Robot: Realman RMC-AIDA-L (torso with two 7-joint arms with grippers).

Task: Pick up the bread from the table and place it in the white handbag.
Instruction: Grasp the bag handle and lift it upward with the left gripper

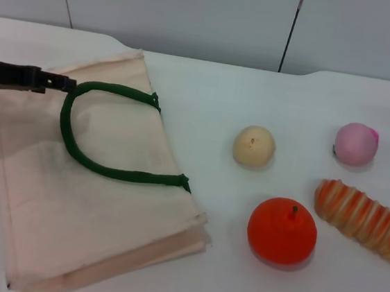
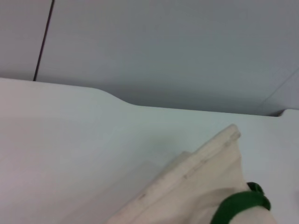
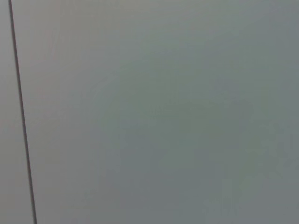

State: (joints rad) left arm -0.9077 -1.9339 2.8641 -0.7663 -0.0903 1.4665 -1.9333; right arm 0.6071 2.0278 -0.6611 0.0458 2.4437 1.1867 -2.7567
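White handbag [image 1: 85, 197] lies flat on worktop [image 1: 257, 90], nearest camera, long axis running near to far. Left end effector [image 1: 62, 83] at green handle [image 1: 76, 144] far end; cannot tell for sure whether it is pinching it. Bread [image 1: 363, 219] well right of it, beyond orange fruit [image 1: 282, 230], long axis slanting far-left to near-right. Right end effector out of sight.
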